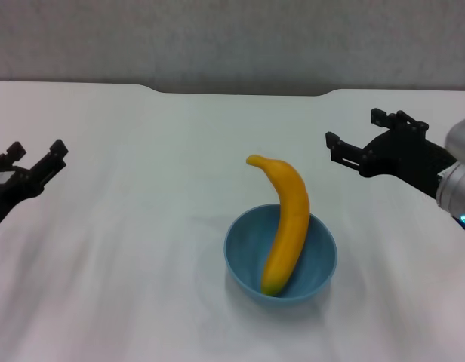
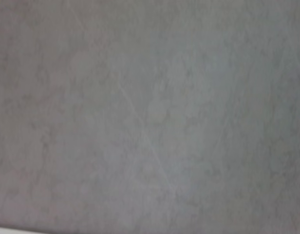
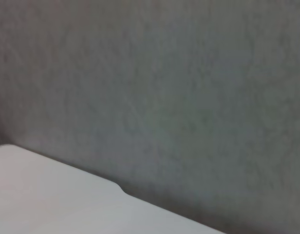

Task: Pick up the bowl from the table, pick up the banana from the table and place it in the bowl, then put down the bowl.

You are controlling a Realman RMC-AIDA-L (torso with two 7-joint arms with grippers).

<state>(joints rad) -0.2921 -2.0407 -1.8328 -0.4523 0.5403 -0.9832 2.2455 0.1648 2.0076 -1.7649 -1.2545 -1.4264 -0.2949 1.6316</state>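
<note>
The light-blue bowl [image 1: 281, 256] stands on the white table [image 1: 142, 226], a little right of centre and near the front. The yellow banana [image 1: 285, 222] leans inside it, its lower end on the bowl's bottom and its curved top sticking out over the far rim. My left gripper [image 1: 38, 157] is open and empty at the far left, well away from the bowl. My right gripper [image 1: 355, 130] is open and empty at the right, raised and behind the bowl. Neither wrist view shows the bowl, the banana or any fingers.
The table's notched far edge [image 1: 240, 92] meets a grey wall [image 1: 232, 38]. The left wrist view shows only the grey wall [image 2: 150, 117]. The right wrist view shows the wall [image 3: 189, 97] and a strip of the table edge [image 3: 57, 200].
</note>
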